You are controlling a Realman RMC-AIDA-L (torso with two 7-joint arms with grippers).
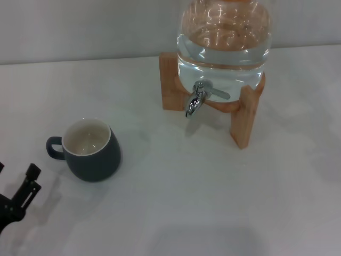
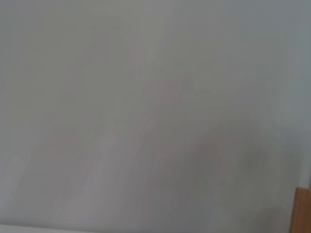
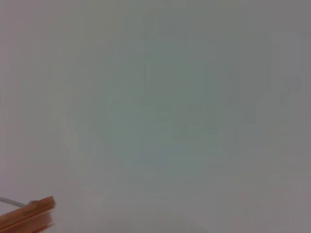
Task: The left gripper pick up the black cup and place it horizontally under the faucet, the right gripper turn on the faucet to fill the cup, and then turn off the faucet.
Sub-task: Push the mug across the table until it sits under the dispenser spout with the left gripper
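Note:
The black cup (image 1: 91, 149) stands upright on the white table, cream inside showing and its loop handle pointing left. My left gripper (image 1: 16, 178) sits low at the head view's bottom-left corner, a short way in front and to the left of the cup, not touching it. Its fingers (image 1: 32, 177) are spread open with nothing between them. The chrome faucet (image 1: 196, 101) juts from the clear glass water jar (image 1: 224, 48) at the back right, spout pointing down over bare table. The right gripper is out of view.
The jar rests on a wooden stand (image 1: 242, 120) whose legs reach toward the front. Both wrist views show mostly pale wall, with a sliver of the wooden stand (image 2: 302, 211) in one and a corner of the wooden stand (image 3: 29, 216) in the other.

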